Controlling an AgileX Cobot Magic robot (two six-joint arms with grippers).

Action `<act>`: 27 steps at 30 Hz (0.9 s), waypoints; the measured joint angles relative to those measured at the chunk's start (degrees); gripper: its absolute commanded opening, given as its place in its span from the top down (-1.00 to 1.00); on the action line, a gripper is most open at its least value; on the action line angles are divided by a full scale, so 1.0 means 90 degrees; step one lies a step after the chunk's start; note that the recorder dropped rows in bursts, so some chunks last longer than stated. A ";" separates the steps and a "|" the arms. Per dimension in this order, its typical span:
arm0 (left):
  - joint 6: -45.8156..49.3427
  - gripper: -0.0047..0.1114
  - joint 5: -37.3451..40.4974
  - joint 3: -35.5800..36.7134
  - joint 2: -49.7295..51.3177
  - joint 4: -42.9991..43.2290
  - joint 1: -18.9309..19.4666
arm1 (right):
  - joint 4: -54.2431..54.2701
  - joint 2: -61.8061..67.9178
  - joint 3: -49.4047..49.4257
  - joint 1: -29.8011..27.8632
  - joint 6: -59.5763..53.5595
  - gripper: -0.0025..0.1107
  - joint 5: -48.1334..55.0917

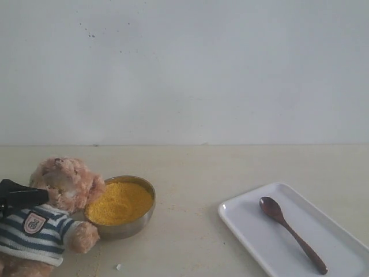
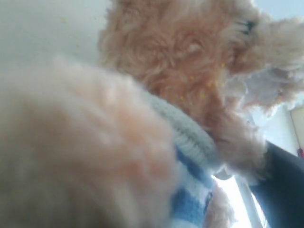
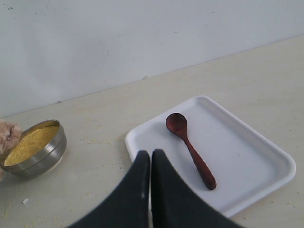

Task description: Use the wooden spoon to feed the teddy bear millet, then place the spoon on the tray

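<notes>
The teddy bear [image 1: 63, 184] sits at the left against the steel bowl [image 1: 124, 229] of millet [image 1: 120, 202]. My left gripper [image 1: 17, 199] reaches in from the left edge beside the bear's head. Fur and striped shirt of the bear [image 2: 180, 57] fill the left wrist view. One dark finger [image 2: 285, 190] stands far out, with a strip of light between it and the shirt, so the jaws are open. The wooden spoon [image 1: 291, 232] lies on the white tray [image 1: 253, 234] at the right. My right gripper [image 3: 150, 156] hangs shut and empty in front of the tray, well above the table.
A pale wall runs along the back of the beige table. Loose grains and a small white crumb [image 1: 118, 267] lie in front of the bowl. Open tabletop separates the bowl [image 3: 45, 159] and the tray.
</notes>
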 measured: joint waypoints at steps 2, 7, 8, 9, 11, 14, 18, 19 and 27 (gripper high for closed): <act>-0.0158 -0.85 0.0138 0.0000 0.0000 0.0000 0.0126 | 0.0000 0.0000 0.0000 0.0000 0.0000 0.96 0.0000; -0.0549 -0.85 0.0811 0.0000 0.0000 0.0033 0.0478 | 0.0000 0.0000 0.0000 0.0000 0.0000 0.96 0.0000; -0.0591 -0.85 0.0978 0.0000 0.0000 0.0043 0.0555 | 0.0000 0.0000 0.0000 0.0000 0.0000 0.96 0.0000; -0.0619 -0.85 0.1107 -0.0009 0.0000 0.0043 0.0614 | 0.0000 0.0000 0.0000 0.0000 0.0000 0.96 0.0000; -0.0690 -0.85 0.1305 -0.0009 0.0000 0.0058 0.0769 | 0.0000 0.0000 0.0000 0.0000 0.0000 0.96 0.0000; -0.0810 -0.85 0.1423 -0.0009 0.0000 0.0063 0.0988 | 0.0000 0.0000 0.0000 0.0000 0.0000 0.96 0.0000; -0.0944 -0.85 0.1421 -0.0009 0.0000 0.0077 0.1203 | 0.0000 0.0000 0.0000 0.0000 0.0000 0.96 0.0000; -0.1074 -0.85 0.1425 -0.0009 0.0000 0.0105 0.1234 | 0.0000 0.0000 0.0000 0.0000 0.0000 0.96 0.0000; -0.2405 -0.85 0.1439 -0.0009 0.0000 0.0290 0.1309 | 0.0000 0.0000 0.0000 0.0000 0.0000 0.96 0.0000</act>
